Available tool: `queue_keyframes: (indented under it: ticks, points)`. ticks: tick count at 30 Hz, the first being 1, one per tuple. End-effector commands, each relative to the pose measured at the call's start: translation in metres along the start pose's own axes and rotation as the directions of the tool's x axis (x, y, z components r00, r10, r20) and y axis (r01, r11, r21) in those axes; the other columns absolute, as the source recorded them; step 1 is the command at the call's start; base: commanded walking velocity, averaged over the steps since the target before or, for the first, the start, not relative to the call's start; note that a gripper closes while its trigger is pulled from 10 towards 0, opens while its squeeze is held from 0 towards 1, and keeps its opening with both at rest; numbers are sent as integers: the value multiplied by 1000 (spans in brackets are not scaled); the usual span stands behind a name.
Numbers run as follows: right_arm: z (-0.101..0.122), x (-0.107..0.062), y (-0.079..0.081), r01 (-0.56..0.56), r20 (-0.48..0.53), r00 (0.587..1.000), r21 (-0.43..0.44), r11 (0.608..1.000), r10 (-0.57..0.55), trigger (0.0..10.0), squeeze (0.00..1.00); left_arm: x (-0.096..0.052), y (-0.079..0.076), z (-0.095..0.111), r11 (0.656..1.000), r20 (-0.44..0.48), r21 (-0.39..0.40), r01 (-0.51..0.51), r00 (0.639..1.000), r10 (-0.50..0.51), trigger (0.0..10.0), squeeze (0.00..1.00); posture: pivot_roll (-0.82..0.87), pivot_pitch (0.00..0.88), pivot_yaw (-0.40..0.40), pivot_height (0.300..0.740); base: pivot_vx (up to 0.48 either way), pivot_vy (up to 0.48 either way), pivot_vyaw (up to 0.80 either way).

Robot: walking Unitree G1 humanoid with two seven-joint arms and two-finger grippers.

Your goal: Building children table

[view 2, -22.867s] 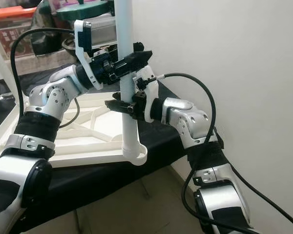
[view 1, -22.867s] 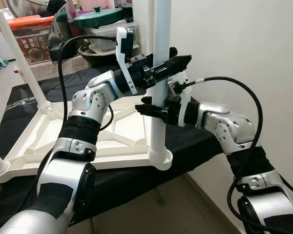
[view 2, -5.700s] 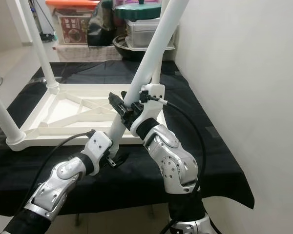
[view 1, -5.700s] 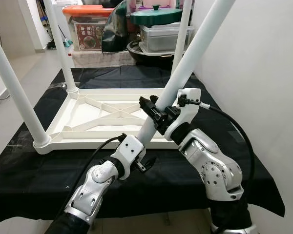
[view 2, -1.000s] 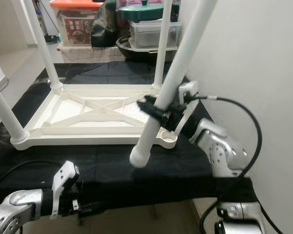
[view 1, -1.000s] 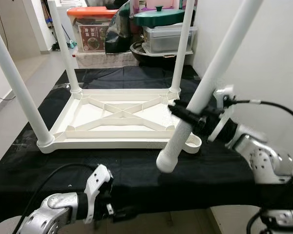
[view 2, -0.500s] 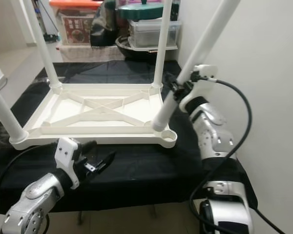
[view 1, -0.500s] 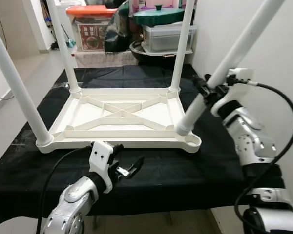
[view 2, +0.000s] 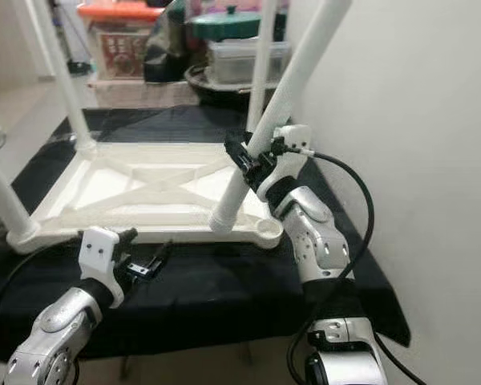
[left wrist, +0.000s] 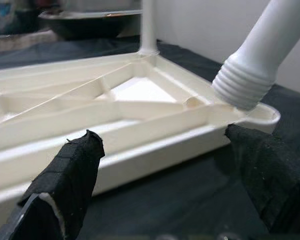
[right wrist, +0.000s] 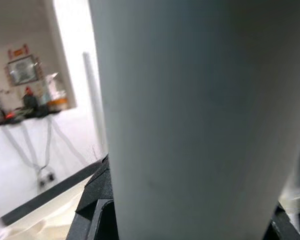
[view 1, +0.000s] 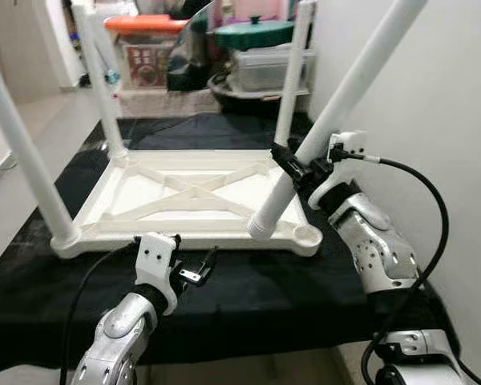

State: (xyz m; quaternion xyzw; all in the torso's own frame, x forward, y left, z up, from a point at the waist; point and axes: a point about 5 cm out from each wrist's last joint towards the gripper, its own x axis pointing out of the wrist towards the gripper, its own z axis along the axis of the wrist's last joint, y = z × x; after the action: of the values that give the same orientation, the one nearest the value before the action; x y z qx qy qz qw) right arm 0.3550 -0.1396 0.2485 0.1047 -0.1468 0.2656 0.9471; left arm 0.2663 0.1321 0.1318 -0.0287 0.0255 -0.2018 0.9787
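Note:
The white children's table top (view 1: pixel 128 210) lies upside down on a black cloth, with three white legs standing in its corners. My right gripper (view 1: pixel 293 167) is shut on the fourth white leg (view 1: pixel 337 108), which tilts up to the right. The leg's threaded end (left wrist: pixel 244 80) hangs just above the frame, a little left of the empty near-right corner socket (view 1: pixel 309 235). In the right wrist view the leg (right wrist: pixel 190 120) stands very close. My left gripper (view 1: pixel 197 269) is open and holds nothing, low over the cloth in front of the table's near edge, its fingers (left wrist: pixel 70 175) pointing at the frame.
A white wall (view 1: pixel 441 96) runs close along the right. Storage boxes, a green-lidded pot (view 1: pixel 252 34) and a dark bowl are stacked behind the table. The black cloth (view 1: pixel 256 297) hangs over the near edge, with tiled floor on the left.
The right gripper has swung the leg down and left, so its threaded end now hangs left of the corner socket. The left gripper has come down a long way and moved to the side.

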Motion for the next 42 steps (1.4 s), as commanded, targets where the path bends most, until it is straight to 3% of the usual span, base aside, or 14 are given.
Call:
queue_keyframes:
  ticks: [1, 5, 6, 7, 14, 20, 23, 26, 30, 35, 42]
  points:
    - [4, 0, -1, 6, 25, 1000, -5, 1000, -6, 0, 0, 4, -3, 1, 1000, 4, -4, -8, 1000, 8, 10000, 0, 56, 21, -25, 740, 0, 0, 0]
    - [5, 1, 0, 5, 23, 1000, -9, 1000, -4, 314, 0, 5, -3, 0, 1000, 1, -10, -21, 1000, 21, 10000, 0, 55, 22, -28, 740, 0, 0, 0]
    - [5, 1, 0, 6, 20, 1000, -9, 1000, -5, 4549, 0, 5, -3, 0, 1000, 4, -15, -24, 1000, 24, 10000, 0, 54, 23, -28, 740, 0, 0, 0]
    - [5, 1, 0, 4, 16, 1000, -9, 1000, -4, 10000, 0, 5, -4, 0, 999, 7, -24, -22, 1000, 22, 10000, 0, 54, 23, -28, 740, 0, 0, 0]
    - [11, 5, 0, -50, 23, 998, 26, 998, 50, 10000, 0, 5, -9, -1, 1000, 9, -11, -3, 1000, 3, 10000, 0, 54, 25, -33, 740, 0, 0, 0]
    - [18, 9, -7, -176, -11, 984, 101, 979, 178, 10000, 0, -1, -21, -1, 996, -1, -28, 87, 996, -87, 10000, 0, 57, 44, -38, 740, 0, 0, 0]
    - [21, 14, -11, -301, -69, 949, 110, 947, 309, 10000, 0, -13, -38, -2, 975, -13, -71, 209, 977, -211, 10000, 0, 66, 74, -39, 740, 0, 0, 0]
    - [23, 15, -12, -324, -86, 939, 101, 941, 333, 10000, 0, -17, -43, -2, 968, -15, -85, 235, 971, -237, 10000, 0, 67, 79, -38, 740, 0, 0, 0]
    - [28, 20, -21, -373, -123, 916, 88, 924, 382, 10000, 0, -34, -59, -2, 936, -31, -137, 325, 943, -332, 10000, 0, 93, 136, -39, 740, 0, 0, 0]
    - [39, 14, -34, -504, -163, 840, 120, 855, 518, 10000, 0, -59, -74, 0, 889, -53, -209, 407, 903, -426, 10000, 0, 103, 185, -34, 740, 0, 0, 0]
    - [42, 12, -33, -614, -205, 756, 107, 782, 622, 10000, 0, -71, -76, 2, 893, -73, -215, 395, 905, -418, 10000, 0, 115, 216, -26, 740, 0, 0, 0]
